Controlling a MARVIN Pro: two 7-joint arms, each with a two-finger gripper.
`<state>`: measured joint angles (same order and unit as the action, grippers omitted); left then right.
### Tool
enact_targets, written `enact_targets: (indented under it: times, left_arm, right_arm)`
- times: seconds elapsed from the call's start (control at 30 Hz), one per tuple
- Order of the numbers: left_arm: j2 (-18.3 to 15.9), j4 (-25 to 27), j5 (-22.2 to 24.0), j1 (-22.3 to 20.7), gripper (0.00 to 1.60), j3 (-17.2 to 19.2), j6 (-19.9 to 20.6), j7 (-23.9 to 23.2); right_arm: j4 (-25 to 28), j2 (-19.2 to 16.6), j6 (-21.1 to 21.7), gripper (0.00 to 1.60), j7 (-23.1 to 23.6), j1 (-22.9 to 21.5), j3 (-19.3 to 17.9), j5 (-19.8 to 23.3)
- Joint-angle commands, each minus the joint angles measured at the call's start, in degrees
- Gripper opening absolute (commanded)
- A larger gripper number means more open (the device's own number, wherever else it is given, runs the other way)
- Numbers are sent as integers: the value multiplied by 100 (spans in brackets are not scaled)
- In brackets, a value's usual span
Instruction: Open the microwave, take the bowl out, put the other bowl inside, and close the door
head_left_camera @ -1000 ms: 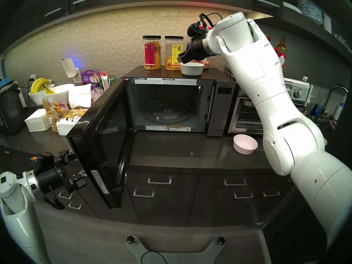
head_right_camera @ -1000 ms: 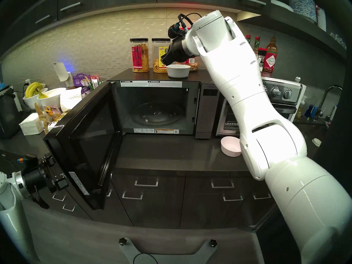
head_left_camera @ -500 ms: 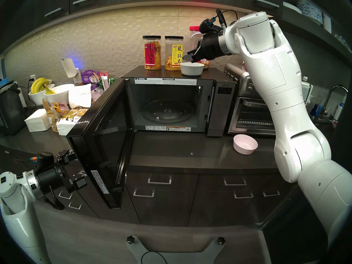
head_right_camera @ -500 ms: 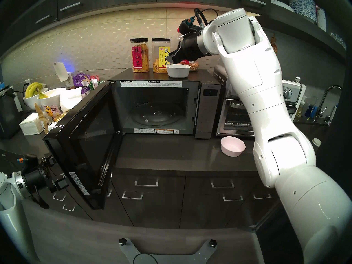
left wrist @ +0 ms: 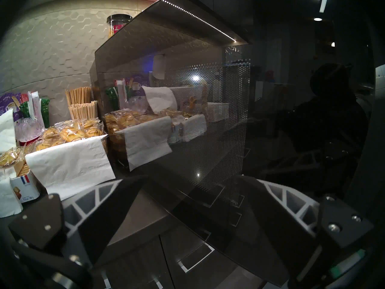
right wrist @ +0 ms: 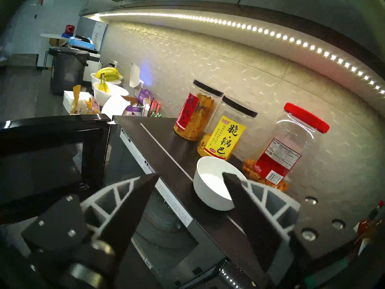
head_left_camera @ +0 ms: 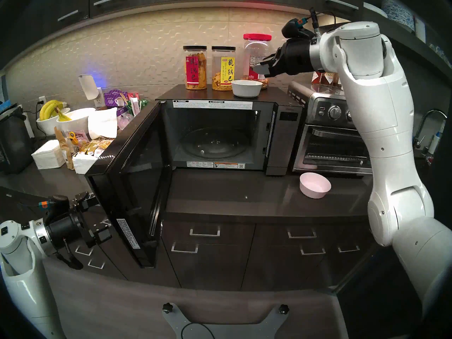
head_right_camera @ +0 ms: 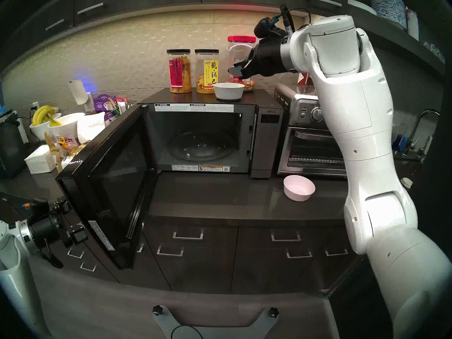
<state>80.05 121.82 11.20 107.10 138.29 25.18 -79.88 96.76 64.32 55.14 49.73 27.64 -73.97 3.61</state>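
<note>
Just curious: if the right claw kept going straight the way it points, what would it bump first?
Probably the yellow-label jar behind the white bowl; the right gripper points slightly down, passing just above the bowl, though depth is hard to judge.

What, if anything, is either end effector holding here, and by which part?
Nothing. The right end effector hangs open above the white bowl on the microwave; the left end effector is open by the door.

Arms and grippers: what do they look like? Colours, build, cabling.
Both arms have glossy white rounded shells with small dark screw dots and a silver ring at the wrist. The right gripper and left gripper are matte black, with wedge-shaped black fingers backed by white triangular lattice ribs. Each wrist bears a black camera pod with a teal and orange connector; black cable loops above the right one.
</note>
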Motion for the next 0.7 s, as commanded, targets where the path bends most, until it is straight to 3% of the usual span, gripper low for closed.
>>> enact_targets:
  times: [0.0,0.37,0.67]
  left_arm:
    - [-11,72,31,-3,160,-11,-9,-42]
    - [-11,79,36,1,160,-8,-9,-51]
    - [-12,84,42,6,160,-6,-9,-59]
  right_arm:
    - [663,-494,-14,129,548,360,-334,422]
    - [1598,-1228,-14,132,394,1301,-986,1058]
    - [2055,-1557,-14,147,232,2021,-1579,1515]
